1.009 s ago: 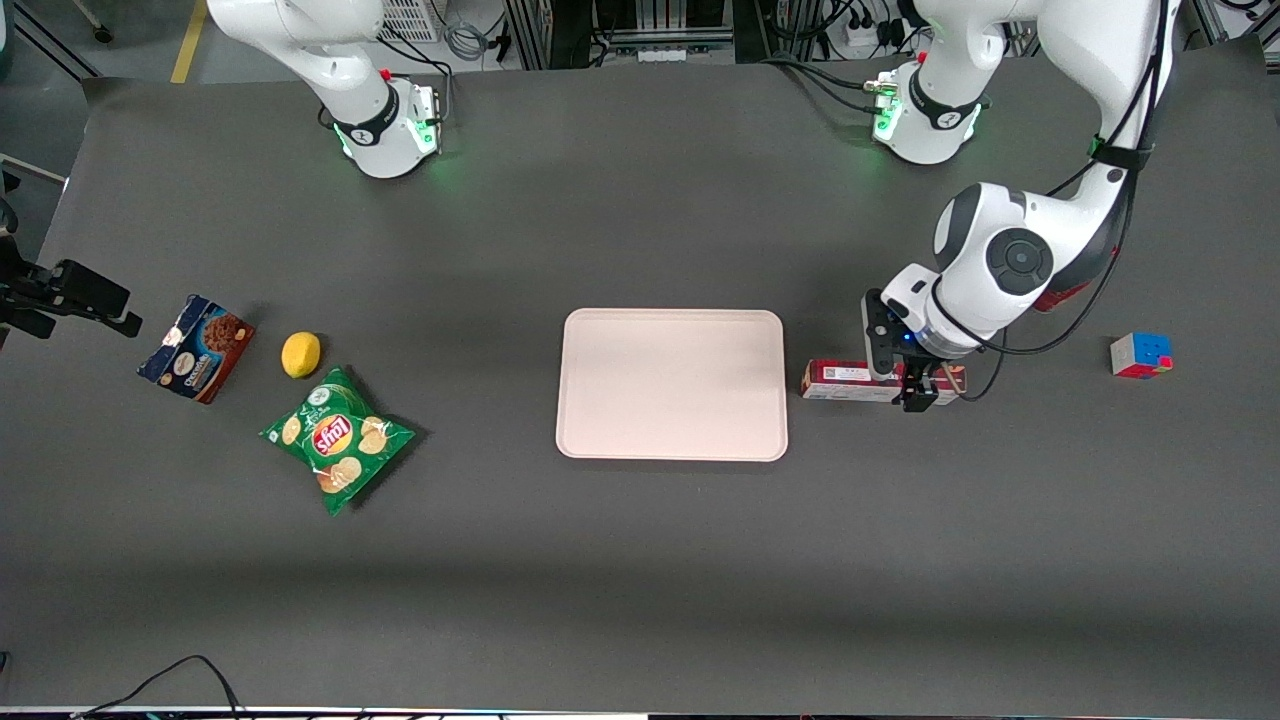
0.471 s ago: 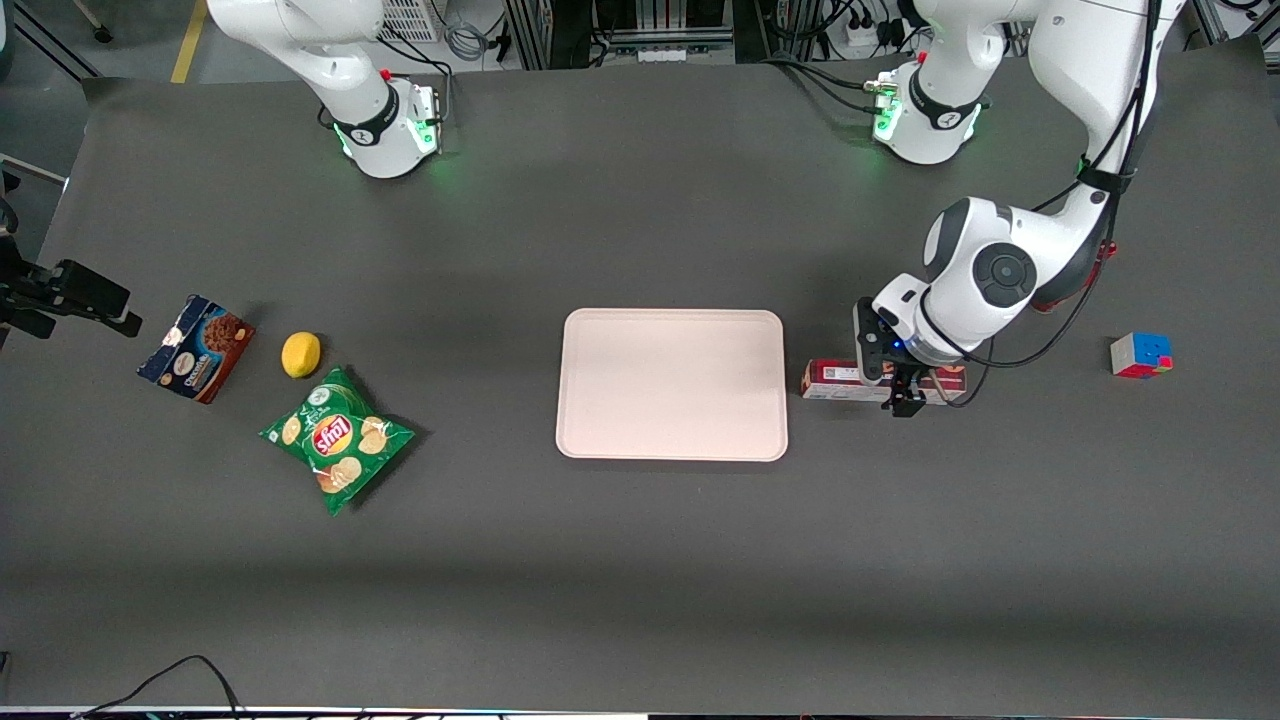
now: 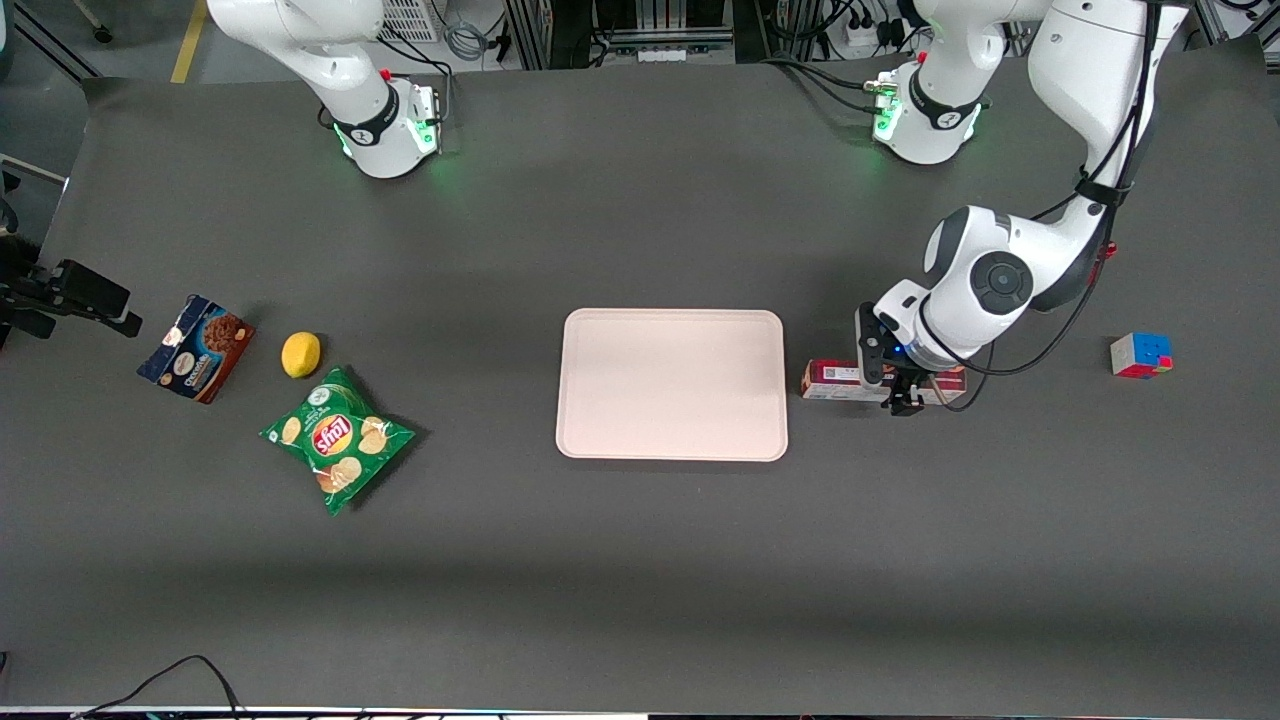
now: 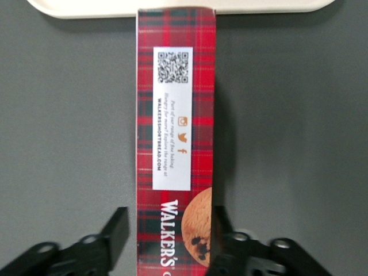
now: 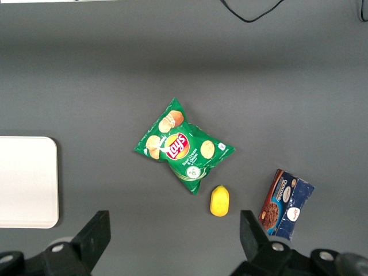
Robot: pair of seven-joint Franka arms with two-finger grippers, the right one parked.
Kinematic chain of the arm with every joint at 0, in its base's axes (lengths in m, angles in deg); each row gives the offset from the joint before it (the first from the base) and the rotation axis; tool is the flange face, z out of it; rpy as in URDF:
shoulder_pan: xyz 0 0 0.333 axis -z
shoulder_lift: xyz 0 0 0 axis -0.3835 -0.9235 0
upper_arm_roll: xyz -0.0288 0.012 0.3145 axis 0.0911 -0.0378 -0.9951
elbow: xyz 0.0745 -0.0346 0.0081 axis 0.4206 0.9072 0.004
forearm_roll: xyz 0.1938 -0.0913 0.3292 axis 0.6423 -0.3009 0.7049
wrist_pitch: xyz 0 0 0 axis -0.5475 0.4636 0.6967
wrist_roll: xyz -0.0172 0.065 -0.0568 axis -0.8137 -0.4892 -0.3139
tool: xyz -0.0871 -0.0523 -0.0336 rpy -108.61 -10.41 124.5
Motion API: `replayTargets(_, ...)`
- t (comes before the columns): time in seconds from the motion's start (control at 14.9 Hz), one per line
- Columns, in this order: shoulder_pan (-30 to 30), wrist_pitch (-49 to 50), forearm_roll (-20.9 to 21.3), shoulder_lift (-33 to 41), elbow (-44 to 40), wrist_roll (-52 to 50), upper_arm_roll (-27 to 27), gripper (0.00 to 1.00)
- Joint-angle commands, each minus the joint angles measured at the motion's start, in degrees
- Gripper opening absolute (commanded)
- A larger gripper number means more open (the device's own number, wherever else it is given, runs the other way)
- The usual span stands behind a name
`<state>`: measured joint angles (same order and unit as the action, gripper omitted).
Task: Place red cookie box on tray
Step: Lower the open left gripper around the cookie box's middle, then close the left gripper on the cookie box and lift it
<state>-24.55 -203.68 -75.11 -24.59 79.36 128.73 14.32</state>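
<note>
Gripper [image 4: 167,241] fingers open, straddling the red cookie box [image 4: 175,132]; squeeze centered, then lift toward the tray [image 3: 672,385].

— What's the red cookie box [image 4: 175,138] made of?
— Printed cardboard in tartan, smooth with a faint sheen, and a matt white paper label. The table [image 3: 640,560] is covered in a dull, dark grey mat.
— And the tray [image 3: 672,385]?
— Smooth pale plastic, satin finish. The pincer [image 4: 169,244] astride the box has matt black plastic fingers [image 4: 118,230].
</note>
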Motion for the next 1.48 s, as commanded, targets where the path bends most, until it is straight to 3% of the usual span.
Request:
replayTargets(0.0,-0.8,-0.7,0.6,0.0,0.5,0.7,0.0,0.24)
replayTargets(0.2,-0.9,-0.2,0.6,0.2,0.1,0.6,0.0,0.05)
replayTargets(0.4,-1.2,0.7,0.6,1.3,-1.8,-0.1,-0.6,0.05)
replayTargets(0.81,-1.3,22.1,-0.3,5.6,-14.8,0.0,-3.2,0.04)
replayTargets(1.01,-1.3,29.7,-4.0,6.6,-21.0,-0.1,-4.6,0.03)
replayTargets(1.41,-1.3,49.4,-4.2,6.9,-36.4,-3.0,-4.6,0.04)
